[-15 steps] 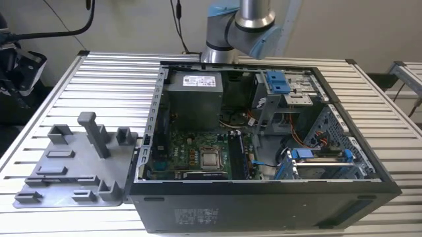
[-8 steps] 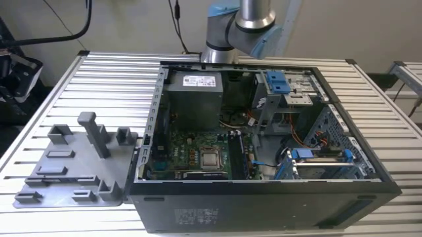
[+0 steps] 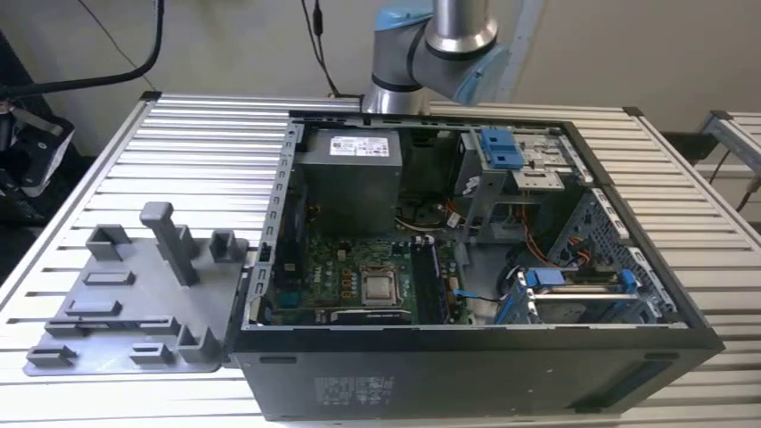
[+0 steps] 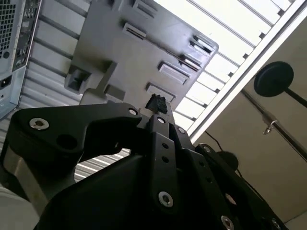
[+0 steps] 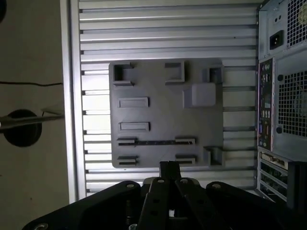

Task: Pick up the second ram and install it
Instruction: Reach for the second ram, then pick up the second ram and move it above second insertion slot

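Note:
In the first wrist view I look straight down on the grey tray (image 5: 158,86). A thin dark bar, the second ram (image 5: 156,142), stands edge-on between two of the tray's slotted holders. My gripper (image 5: 169,167) hangs well above the tray's edge, near the ram but apart from it, shut with nothing between its fingers. In the second wrist view the black fingertips (image 4: 158,102) meet above the same tray (image 4: 144,52). In the exterior view the tray (image 3: 119,312) lies to the left of the open computer case (image 3: 476,267).
The arm (image 3: 434,45) rises behind the case at the back of the slatted table (image 3: 202,143). A tall grey post (image 3: 173,241) and several shorter holders stand on the tray. The case's rear panel (image 5: 283,86) borders the tray. The table edge (image 5: 72,96) runs alongside.

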